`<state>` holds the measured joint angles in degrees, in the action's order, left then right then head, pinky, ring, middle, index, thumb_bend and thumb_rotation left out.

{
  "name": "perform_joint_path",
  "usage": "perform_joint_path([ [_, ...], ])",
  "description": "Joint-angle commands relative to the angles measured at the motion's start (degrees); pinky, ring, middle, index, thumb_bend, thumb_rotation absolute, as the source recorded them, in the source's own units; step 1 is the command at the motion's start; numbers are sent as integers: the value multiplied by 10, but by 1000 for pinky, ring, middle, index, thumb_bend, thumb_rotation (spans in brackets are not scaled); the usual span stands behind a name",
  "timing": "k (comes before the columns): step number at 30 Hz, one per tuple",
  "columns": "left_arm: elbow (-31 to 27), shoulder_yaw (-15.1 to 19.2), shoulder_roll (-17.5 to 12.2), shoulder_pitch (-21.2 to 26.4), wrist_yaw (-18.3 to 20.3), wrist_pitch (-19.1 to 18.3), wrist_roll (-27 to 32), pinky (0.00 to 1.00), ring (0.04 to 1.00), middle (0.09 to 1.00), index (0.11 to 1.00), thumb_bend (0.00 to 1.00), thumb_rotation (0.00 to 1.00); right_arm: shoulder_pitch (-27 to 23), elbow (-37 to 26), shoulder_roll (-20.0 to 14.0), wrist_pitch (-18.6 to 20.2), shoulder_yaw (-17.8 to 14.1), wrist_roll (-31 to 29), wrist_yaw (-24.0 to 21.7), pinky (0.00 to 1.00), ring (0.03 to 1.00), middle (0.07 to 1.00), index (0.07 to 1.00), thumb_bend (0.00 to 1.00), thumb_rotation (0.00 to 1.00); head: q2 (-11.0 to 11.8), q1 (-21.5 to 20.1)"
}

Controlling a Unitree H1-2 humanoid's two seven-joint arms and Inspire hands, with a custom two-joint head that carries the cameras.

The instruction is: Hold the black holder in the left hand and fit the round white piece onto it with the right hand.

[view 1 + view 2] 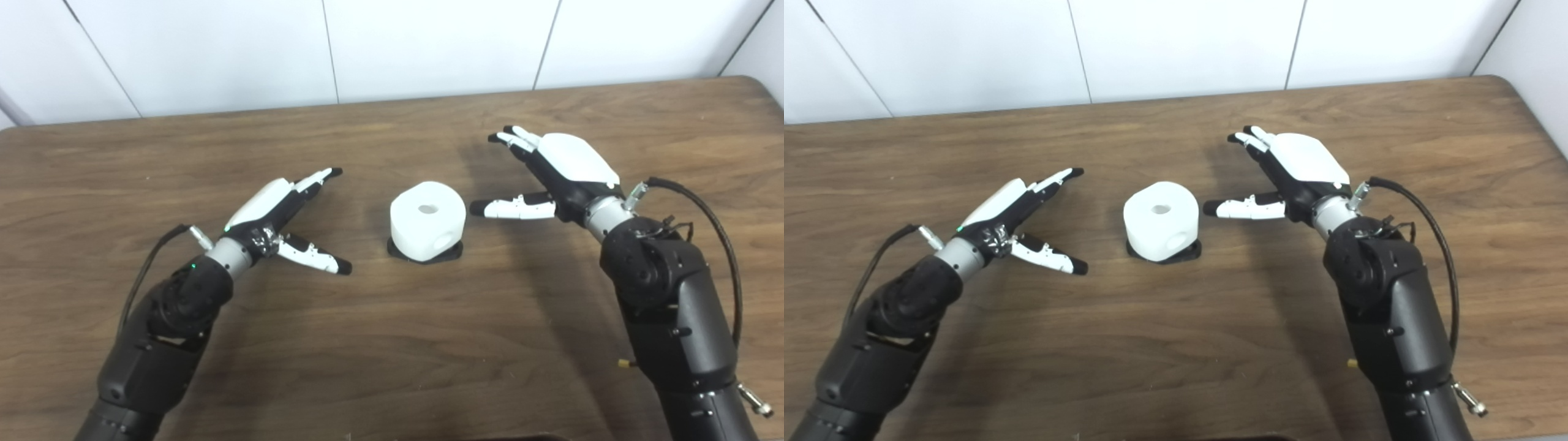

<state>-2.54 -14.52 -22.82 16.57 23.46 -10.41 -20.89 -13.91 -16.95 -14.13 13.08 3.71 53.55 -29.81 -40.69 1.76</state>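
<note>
- Sitting near the middle of the wooden table (392,367), the round white piece (427,220) already rests on top of the black holder (424,252), whose dark edge shows only as a thin rim under it.
- Both hands are empty with fingers spread apart: the left hand (278,211) lies to the left of the stack, the right hand (554,171) to its right, neither touching it.
- My reading is that the fit looks made, or nearly so, and the step in hand is either to check the seating or to draw clear.
- To do it well, the left hand should come in low and pinch the holder's exposed rim, not the white body, so the base cannot slide on the smooth wood.
- The right hand should then press straight down on the flat top, evenly, since a push from 1 side could tip or cock the piece.
- The white piece is a squat block with rounded sides, matte and hard-looking, with 1 small hole in the centre of its top and a shallow dent low on its front face.
- Whether it sits fully home on the holder cannot be told from these 2 views.
</note>
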Motion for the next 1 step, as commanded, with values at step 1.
perform_joint_path([
  [1, 8, 13, -13, -21, 15, -21, 22, 1000, 1000, 1000, 1000, 1000, 166, -12, -2, 12, 12, -14, -33, 32, 780, 931, 941, 905, 651, 707, 1, 1],
])
